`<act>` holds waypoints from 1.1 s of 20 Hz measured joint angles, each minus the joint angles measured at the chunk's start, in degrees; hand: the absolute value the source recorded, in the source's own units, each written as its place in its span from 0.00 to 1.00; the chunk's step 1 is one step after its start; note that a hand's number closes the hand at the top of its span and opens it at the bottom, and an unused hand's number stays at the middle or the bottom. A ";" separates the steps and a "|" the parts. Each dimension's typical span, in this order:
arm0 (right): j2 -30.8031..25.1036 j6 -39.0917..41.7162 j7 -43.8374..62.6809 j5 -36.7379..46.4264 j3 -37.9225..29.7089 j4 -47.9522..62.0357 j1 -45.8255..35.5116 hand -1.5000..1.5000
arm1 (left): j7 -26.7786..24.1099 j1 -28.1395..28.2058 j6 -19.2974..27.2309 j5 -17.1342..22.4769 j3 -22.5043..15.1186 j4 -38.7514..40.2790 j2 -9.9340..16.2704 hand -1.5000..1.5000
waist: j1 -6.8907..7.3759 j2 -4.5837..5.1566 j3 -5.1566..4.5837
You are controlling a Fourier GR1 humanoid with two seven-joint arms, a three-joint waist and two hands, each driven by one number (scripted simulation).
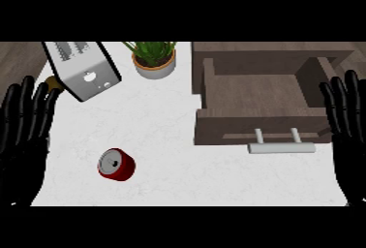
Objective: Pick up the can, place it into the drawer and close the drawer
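A red can [117,164] with a silver top lies on its side on the white counter [214,179], left of centre. The dark wooden drawer [261,94] stands pulled open at the upper right, nothing inside it, with a silver bar handle [282,147] on its front. My left hand [22,131] rests open at the left edge, fingers up, well left of the can. At the right edge my right hand [347,126] rests open too, beside the drawer's front corner. Neither hand touches anything.
A silver toaster [82,68] sits tilted at the upper left, with a small brown object [53,82] partly hidden beside it. A potted green plant [154,59] stands at the back between the toaster and the drawer.
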 measured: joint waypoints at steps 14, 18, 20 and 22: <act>0.71 -3.42 12.75 -3.03 -5.35 1.76 4.26 0.00 | 11.07 17.04 -9.93 15.84 5.91 -5.14 6.51 0.00 | 1.32 0.94 0.52; 0.78 -2.67 12.16 -3.79 -6.54 1.87 6.64 0.00 | 16.33 17.57 -9.95 18.26 7.78 -8.23 7.11 0.00 | 1.13 0.93 0.54; 1.20 -2.96 12.42 -3.12 -6.14 1.97 6.57 0.00 | 17.62 16.73 -10.75 20.27 9.74 -7.81 7.47 0.00 | 1.10 0.94 0.56; 1.25 -2.80 12.59 -3.47 -6.66 2.04 6.65 0.00 | 17.59 16.00 -11.22 19.53 9.69 -6.93 6.57 0.00 | 1.05 0.95 0.55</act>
